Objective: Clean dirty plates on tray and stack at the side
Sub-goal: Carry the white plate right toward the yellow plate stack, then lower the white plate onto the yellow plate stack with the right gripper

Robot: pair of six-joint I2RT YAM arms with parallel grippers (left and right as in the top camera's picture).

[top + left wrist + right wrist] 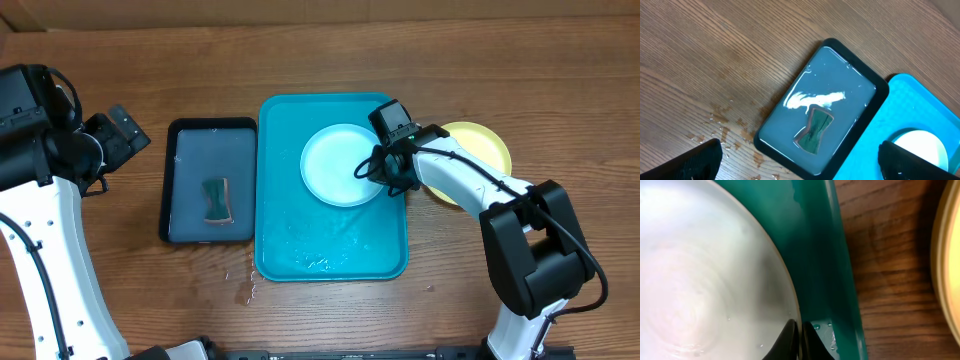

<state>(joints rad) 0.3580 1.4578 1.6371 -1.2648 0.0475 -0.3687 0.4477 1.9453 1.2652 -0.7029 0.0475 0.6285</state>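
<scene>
A light cyan-blue plate (340,165) lies in the upper right of the turquoise tray (300,250). My right gripper (385,172) is shut on the plate's right rim; the right wrist view shows both fingers (799,340) pinching the plate's edge (715,280) just inside the tray wall (832,270). A pale yellow-green plate (480,145) lies on the table right of the tray, partly under my right arm; its rim shows in the right wrist view (947,265). My left gripper (800,165) is open and empty, high above the table's left side.
A dark navy tray (185,180) holding water and a green sponge (216,200) sits left of the turquoise tray; it also shows in the left wrist view (840,115). Water drops (245,285) lie on the wood near the tray's front left corner.
</scene>
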